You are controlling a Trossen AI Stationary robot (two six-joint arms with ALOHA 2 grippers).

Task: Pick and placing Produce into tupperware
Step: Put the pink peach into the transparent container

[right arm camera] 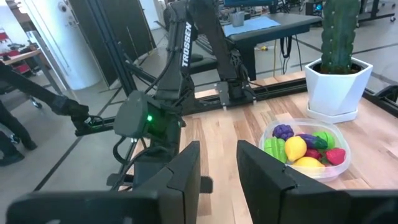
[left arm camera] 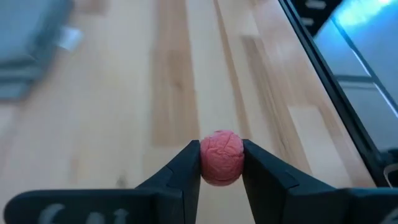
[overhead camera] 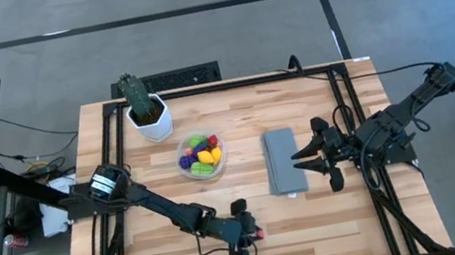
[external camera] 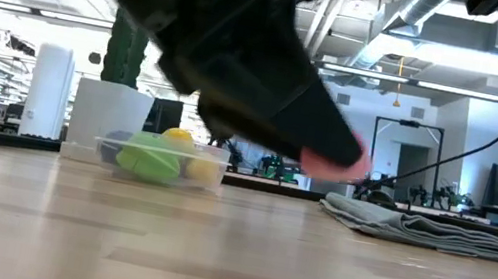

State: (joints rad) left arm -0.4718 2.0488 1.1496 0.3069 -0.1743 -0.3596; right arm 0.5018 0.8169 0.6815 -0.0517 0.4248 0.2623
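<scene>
Pink fruit (left arm camera: 221,157) pinched in my left gripper (overhead camera: 250,233) near tabletop's front edge. Tupperware (overhead camera: 201,155) with produce toward back edge, by cactus pot (overhead camera: 150,120). Right gripper (overhead camera: 304,158) partly open, empty, over cloth (overhead camera: 283,161).

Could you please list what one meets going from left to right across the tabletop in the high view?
Cactus in its white pot → tupperware → left gripper shut on a pink toy fruit → grey cloth → right gripper.

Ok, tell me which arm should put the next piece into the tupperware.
Left. The left gripper is already shut on a pink toy fruit at the table's near edge. The right gripper holds nothing and waits by the grey cloth, beyond the tupperware.
</scene>
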